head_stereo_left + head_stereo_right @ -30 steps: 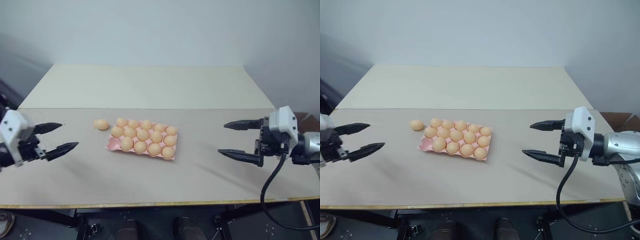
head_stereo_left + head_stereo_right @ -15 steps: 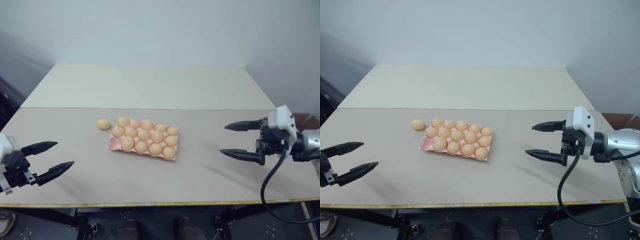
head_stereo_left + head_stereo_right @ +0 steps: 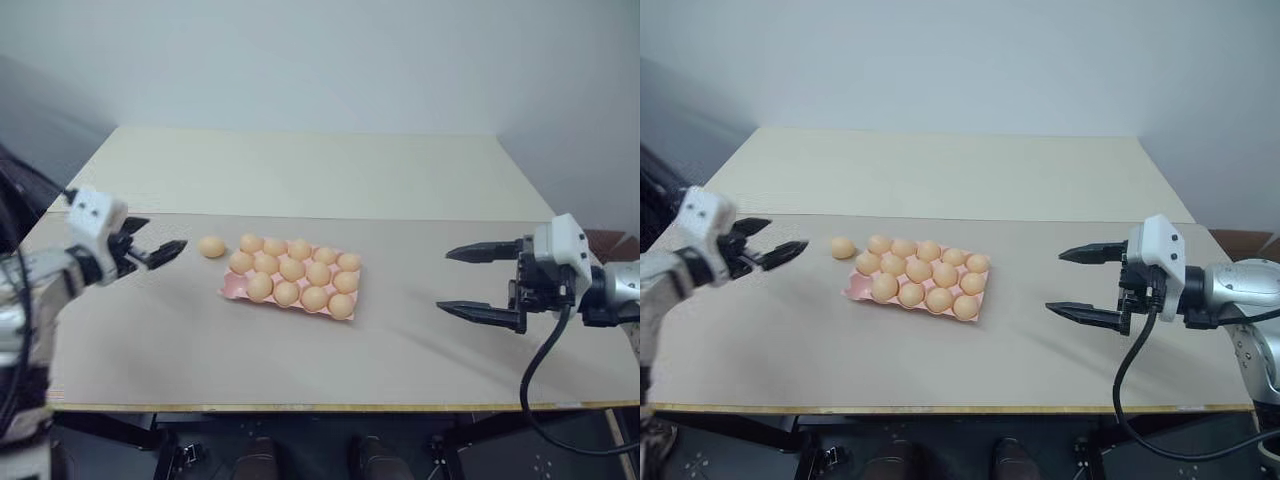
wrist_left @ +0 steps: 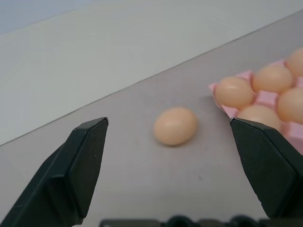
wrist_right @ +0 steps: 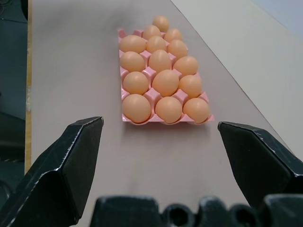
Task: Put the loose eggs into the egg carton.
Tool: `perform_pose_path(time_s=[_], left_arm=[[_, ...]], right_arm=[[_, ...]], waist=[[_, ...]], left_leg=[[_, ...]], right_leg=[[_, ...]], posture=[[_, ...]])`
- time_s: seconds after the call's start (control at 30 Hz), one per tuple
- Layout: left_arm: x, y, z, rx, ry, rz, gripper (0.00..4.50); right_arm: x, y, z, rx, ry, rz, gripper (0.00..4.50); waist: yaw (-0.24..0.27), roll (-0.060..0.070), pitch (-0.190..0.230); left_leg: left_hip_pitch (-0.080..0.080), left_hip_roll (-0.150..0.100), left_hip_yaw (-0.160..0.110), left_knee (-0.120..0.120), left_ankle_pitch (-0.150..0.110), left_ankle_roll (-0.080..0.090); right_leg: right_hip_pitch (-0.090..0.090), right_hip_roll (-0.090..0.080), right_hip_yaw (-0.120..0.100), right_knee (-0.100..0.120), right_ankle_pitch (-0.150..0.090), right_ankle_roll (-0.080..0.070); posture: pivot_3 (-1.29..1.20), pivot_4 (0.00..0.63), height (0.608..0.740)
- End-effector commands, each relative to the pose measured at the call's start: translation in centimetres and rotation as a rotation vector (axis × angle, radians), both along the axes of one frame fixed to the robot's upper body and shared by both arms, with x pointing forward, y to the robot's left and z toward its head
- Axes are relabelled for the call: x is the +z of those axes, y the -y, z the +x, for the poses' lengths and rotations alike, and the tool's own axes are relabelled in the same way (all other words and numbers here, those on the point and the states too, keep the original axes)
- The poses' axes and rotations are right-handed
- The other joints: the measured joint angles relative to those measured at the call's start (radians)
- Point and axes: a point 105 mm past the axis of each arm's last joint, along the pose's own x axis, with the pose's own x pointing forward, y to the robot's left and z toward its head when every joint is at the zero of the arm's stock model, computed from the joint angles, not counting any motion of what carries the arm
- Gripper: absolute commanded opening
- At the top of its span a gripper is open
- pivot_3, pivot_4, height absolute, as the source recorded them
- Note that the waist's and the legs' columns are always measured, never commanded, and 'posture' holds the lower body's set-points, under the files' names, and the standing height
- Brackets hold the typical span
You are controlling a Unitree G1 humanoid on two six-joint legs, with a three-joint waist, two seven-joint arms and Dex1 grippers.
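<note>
Head views: pink carton [image 3: 232, 289] mid-table [image 3: 300, 170], cups packed with eggs in three rows, one near-left corner cup seemingly bare, though hard to tell. One loose egg [image 3: 211, 246] on the table just beside the carton's far-left corner, apart from it. Left gripper [image 3: 160, 250] low over the table to the left of that egg, fingers spread, tips aimed at the egg and close to it, not touching. Right gripper [image 3: 472, 282] well apart from the carton on the right side, fingers wide apart, one above the other, pointing left toward the carton, holding nothing. Table in two tones, paler far half, greyer near half; carton and egg both on the near half, close to the seam. Left wrist view: loose egg [image 4: 175, 126] lying on the grey surface between the two spread black fingers [image 4: 80, 161], nearer the carton side, clear of both; carton corner [image 4: 215, 90] with several seated eggs at the edge of the frame, just beside the loose egg. Right wrist view: carton [image 5: 127, 117] lengthwise ahead between the wide-open fingers [image 5: 66, 165], well beyond the tips; loose egg [image 5: 161, 23] past its far end, near the far corner.
</note>
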Motion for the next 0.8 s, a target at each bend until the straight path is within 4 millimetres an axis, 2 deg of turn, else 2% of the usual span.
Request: perform_pose_path(time_s=[0.03, 0.17, 0.27, 0.47, 0.57, 0.73, 0.8], left_arm=[[-1.0, 0.2, 2.7, 0.037, -0.035, 0.012, 4.49], [-2.4, 1.5, 4.6, -0.007, -0.087, 0.029, 4.49], [-3.2, 1.6, 5.7, 0.002, -0.111, 0.026, 4.49], [-4.8, 2.3, 6.4, -0.029, -0.176, 0.035, 4.49], [-5.6, 2.3, 6.4, -0.029, -0.203, 0.044, 3.88], [-6.1, 2.1, 6.3, -0.027, -0.218, 0.048, 2.27], [-5.8, 1.9, 6.2, -0.022, -0.21, 0.045, 1.98]], right_arm=[[1.5, -0.1, -0.4, 0.004, 0.057, 0.004, 4.5], [1.8, -0.2, -0.6, 0.003, 0.068, 0.005, 4.5], [1.8, -0.2, -0.8, 0.001, 0.068, 0.005, 4.5], [1.9, -0.1, -1.1, -0.013, 0.073, 0.006, 4.5], [1.9, -0.1, -1.2, -0.025, 0.075, 0.007, 4.5], [1.9, 0.0, -1.1, -0.032, 0.077, 0.01, 4.5], [1.9, 0.0, -1.1, -0.034, 0.077, 0.011, 4.5]], waist=[[-0.006, 0.0, 0.0], [-0.013, 0.0, 0.0], [-0.012, 0.0, 0.0], [-0.009, 0.0, 0.0], [-0.009, 0.0, 0.0], [-0.009, 0.0, 0.0], [-0.009, 0.0, 0.0]], left_leg=[[0.0, 0.0, 0.0, 0.0, 0.0, 0.0], [0.0, 0.0, 0.0, 0.0, 0.0, 0.0], [0.0, 0.0, 0.0, 0.0, 0.0, 0.0], [-0.001, 0.0, 0.0, 0.0, 0.0, 0.0], [-0.001, 0.0, 0.0, 0.001, 0.0, 0.0], [-0.001, 0.0, 0.0, 0.001, 0.0, 0.0], [-0.001, 0.0, -0.001, 0.001, 0.0, 0.0]], right_leg=[[0.0, 0.0, 0.0, 0.0, 0.0, 0.0], [0.0, 0.0, 0.0, 0.0, 0.0, 0.0], [-0.001, 0.0, 0.0, 0.001, 0.0, 0.0], [0.0, 0.0, 0.0, 0.0, 0.0, 0.0], [0.0, 0.0, 0.0, 0.001, 0.0, 0.0], [0.0, 0.0, 0.0, 0.001, 0.0, 0.001], [0.0, 0.0, 0.0, 0.001, 0.0, 0.001]], posture=[[0.0, 0.15, 0.74], [0.0, 0.15, 0.74], [0.0, 0.15, 0.74], [0.0, 0.15, 0.74], [0.0, 0.15, 0.74], [0.0, 0.15, 0.74], [0.0, 0.15, 0.74]])
